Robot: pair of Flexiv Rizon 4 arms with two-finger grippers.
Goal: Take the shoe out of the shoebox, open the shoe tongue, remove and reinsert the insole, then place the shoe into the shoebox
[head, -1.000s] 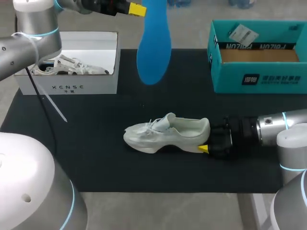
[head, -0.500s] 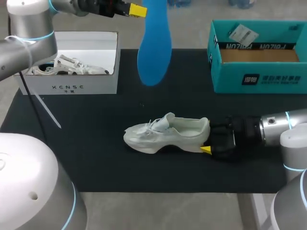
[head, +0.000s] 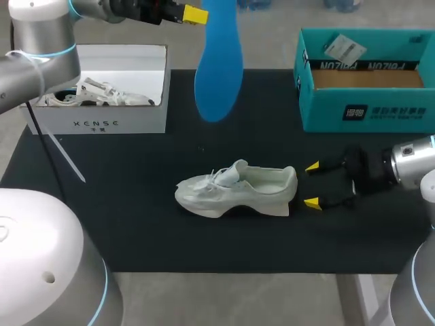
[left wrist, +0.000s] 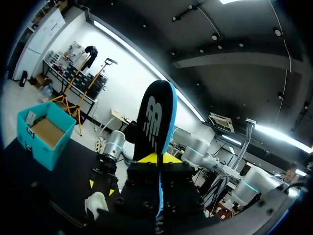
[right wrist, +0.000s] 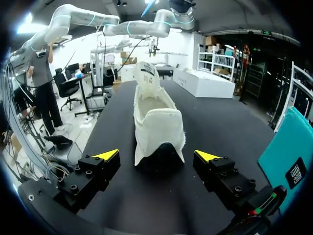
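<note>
A second shoe (head: 102, 94) is seen inside the white box (head: 102, 125). The blue insole (head: 219, 68) is held aloft, clamped by the left gripper (head: 194, 13). The white shoe (head: 238, 190) is set on the black mat (head: 136, 204), outside the teal shoebox (head: 367, 112). The right gripper (head: 312, 185) is spread wide just behind its heel, untouching.

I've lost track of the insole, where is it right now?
Head view: the blue insole hangs above the mat, held by the left gripper, between the white shoebox and the teal shoebox.
</note>
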